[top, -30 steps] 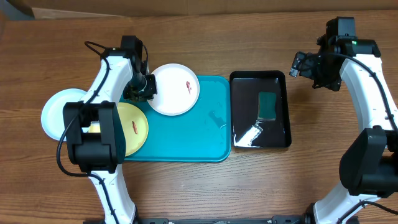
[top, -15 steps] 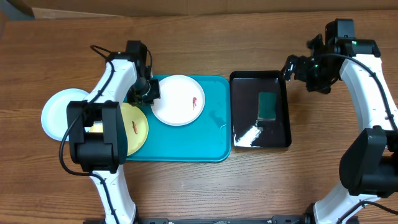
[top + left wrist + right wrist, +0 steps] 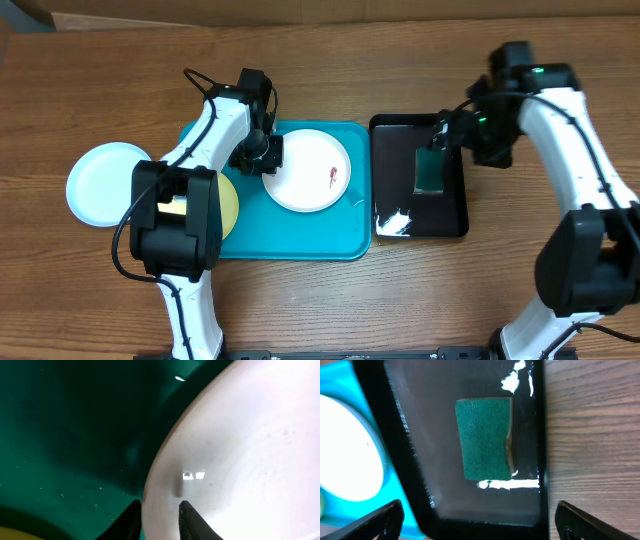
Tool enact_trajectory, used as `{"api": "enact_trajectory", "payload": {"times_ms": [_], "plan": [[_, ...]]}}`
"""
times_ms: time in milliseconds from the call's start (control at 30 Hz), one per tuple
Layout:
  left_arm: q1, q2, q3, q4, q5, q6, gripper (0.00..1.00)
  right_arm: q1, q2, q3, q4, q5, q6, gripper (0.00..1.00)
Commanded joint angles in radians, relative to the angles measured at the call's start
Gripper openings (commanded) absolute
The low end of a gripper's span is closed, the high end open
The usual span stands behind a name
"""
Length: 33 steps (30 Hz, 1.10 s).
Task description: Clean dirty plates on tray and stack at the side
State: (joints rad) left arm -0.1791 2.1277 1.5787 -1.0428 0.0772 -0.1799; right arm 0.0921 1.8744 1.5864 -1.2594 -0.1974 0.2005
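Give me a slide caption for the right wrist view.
Open right gripper hovers over green sponge in black tray, white plate nearby.

A green sponge (image 3: 485,440) is seen lying flat in the black tray (image 3: 435,435). To its left the teal tray (image 3: 400,495) and a white plate (image 3: 345,450) are shown; the right gripper's (image 3: 479,510) jaws are spread wide.

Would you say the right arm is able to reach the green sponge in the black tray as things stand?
Probably yes: the right claw hangs open over the black tray, and the green sponge lies alone there with nothing covering it.
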Motion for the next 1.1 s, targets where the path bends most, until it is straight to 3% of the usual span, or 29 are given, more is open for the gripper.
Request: {"api": "enact_trajectory", "payload": {"times_ms": [0, 233, 567, 667, 767, 1067], "plan": [[0.005, 0.004, 0.002, 0.004, 0.000, 0.008, 0.27, 0.076, -0.012, -0.034, 0.037, 0.186, 0.099, 0.95], [0.009, 0.004, 0.002, 0.014, 0.000, 0.008, 0.24, 0.168, -0.012, -0.136, 0.164, 0.250, 0.115, 0.84], [0.009, 0.004, 0.002, 0.015, 0.001, 0.008, 0.26, 0.169, -0.012, -0.264, 0.378, 0.312, 0.114, 0.82], [0.009, 0.004, 0.002, 0.015, 0.001, 0.008, 0.27, 0.169, -0.012, -0.285, 0.419, 0.309, 0.114, 0.70], [0.008, 0.004, 0.002, 0.014, 0.001, 0.008, 0.27, 0.171, -0.012, -0.310, 0.444, 0.309, 0.114, 0.68], [0.008, 0.004, 0.002, 0.011, 0.001, 0.007, 0.28, 0.171, -0.011, -0.323, 0.443, 0.309, 0.114, 0.73]]}}
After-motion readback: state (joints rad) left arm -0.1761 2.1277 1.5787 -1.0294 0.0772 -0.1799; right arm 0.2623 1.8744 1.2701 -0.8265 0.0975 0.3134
